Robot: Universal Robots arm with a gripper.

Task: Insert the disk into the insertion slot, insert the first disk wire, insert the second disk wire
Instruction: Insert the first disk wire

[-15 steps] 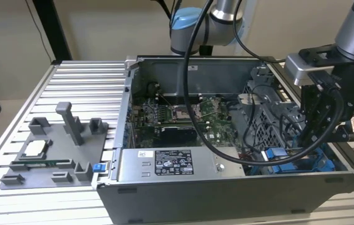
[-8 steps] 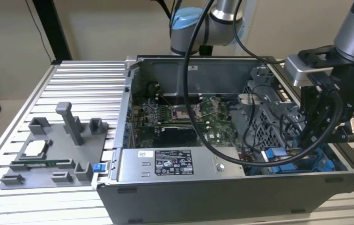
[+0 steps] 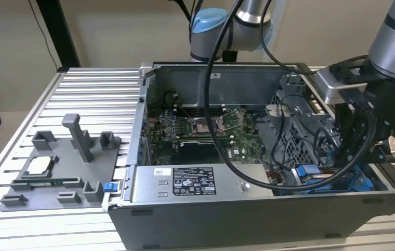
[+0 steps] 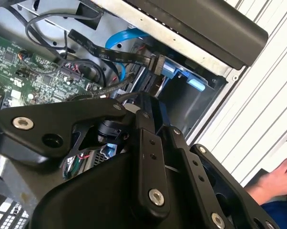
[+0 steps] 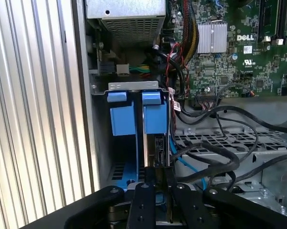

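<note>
In the first wrist view the disk point(image 5: 158, 148) is seen clamped edge-on in the gripper point(image 5: 158, 180), at the blue-railed insertion slot point(image 5: 122, 119); a person's hand point(image 4: 274, 183) is shown in the second wrist view.

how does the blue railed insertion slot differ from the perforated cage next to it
The insertion slot has bright blue plastic rails; the perforated cage is dark grey metal with holes. Black cables drape over the cage, while the slot sits against the computer case wall. Both are inside that case.
</note>
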